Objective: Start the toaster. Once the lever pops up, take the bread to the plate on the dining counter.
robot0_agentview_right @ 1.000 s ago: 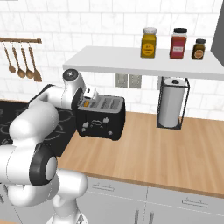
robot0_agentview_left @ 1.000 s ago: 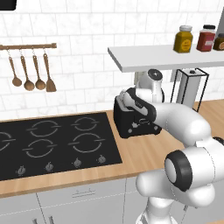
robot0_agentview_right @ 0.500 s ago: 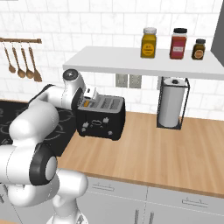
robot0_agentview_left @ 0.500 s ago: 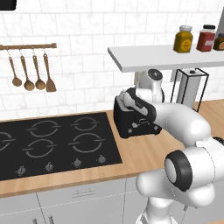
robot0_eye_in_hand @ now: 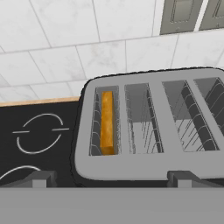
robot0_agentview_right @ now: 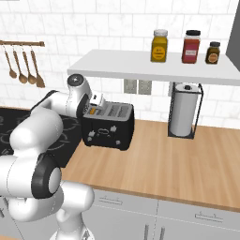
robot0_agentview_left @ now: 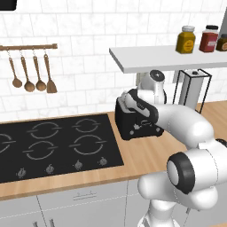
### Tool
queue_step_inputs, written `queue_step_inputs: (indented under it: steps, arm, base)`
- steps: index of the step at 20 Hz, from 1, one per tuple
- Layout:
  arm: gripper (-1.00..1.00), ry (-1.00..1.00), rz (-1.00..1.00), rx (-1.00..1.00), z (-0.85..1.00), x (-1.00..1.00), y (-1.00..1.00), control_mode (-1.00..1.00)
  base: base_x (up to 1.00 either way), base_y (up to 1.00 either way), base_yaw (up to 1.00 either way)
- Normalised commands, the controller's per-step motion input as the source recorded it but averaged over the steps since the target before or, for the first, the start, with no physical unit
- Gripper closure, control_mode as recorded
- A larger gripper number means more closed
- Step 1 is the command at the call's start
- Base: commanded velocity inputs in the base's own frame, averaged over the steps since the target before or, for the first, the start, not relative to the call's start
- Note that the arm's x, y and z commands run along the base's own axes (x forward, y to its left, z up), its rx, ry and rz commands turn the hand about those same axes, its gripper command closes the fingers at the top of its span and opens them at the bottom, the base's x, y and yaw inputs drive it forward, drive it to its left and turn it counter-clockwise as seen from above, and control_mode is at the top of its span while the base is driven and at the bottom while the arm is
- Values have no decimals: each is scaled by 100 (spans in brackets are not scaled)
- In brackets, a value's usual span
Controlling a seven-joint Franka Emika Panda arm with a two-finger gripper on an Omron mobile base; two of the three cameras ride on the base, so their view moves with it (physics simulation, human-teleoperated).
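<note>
**Claw poised over toaster, bread sunk in the end slot**

Bread [robot0_eye_in_hand: 107, 122]: tan slice standing on edge in the slot at the left in the hand view, sunk low between the wire guides. In the right base view it shows as an orange sliver [robot0_agentview_right: 93, 111] in the slot nearest the arm. The other slots are bare.

Toaster [robot0_agentview_right: 108, 126]: black box on the wooden table [robot0_agentview_right: 178, 159], just beside the black hob [robot0_agentview_left: 53, 142]; the slots run front to back across its top. Two levers can be made out on its front face in the right base view.

Claw [robot0_eye_in_hand: 111, 180]: fingers apart at full spread, holding nothing, above the toaster's near edge. The bread lies ahead of the fingertips and to the left in the hand view; its long axis points away from the claw, along the slot.

Judgement: either pressing the lever or lifting the slice calls for a shift toward that end slot.

Surroundings: white tiled wall, white shelf [robot0_agentview_right: 154, 68] with three jars, paper-towel holder [robot0_agentview_right: 183, 110], hanging utensils [robot0_agentview_left: 33, 73].
</note>
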Motion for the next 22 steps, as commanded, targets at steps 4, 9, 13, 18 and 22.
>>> queue_step_inputs:
  steps: [4, 9, 13, 18, 22]
  arm:
    - [-100, 0, 0, 0, 0, 0, 0, -100]
    - [-100, 0, 0, 0, 0, 0, 0, -100]
    - [-100, 0, 0, 0, 0, 0, 0, -100]
    - [-100, 0, 0, 0, 0, 0, 0, -100]
    - [-100, 0, 0, 0, 0, 0, 0, -100]
  base:
    - [0, 0, 0]
    - [0, 0, 0]
    - [0, 0, 0]
    - [0, 0, 0]
    - [0, 0, 0]
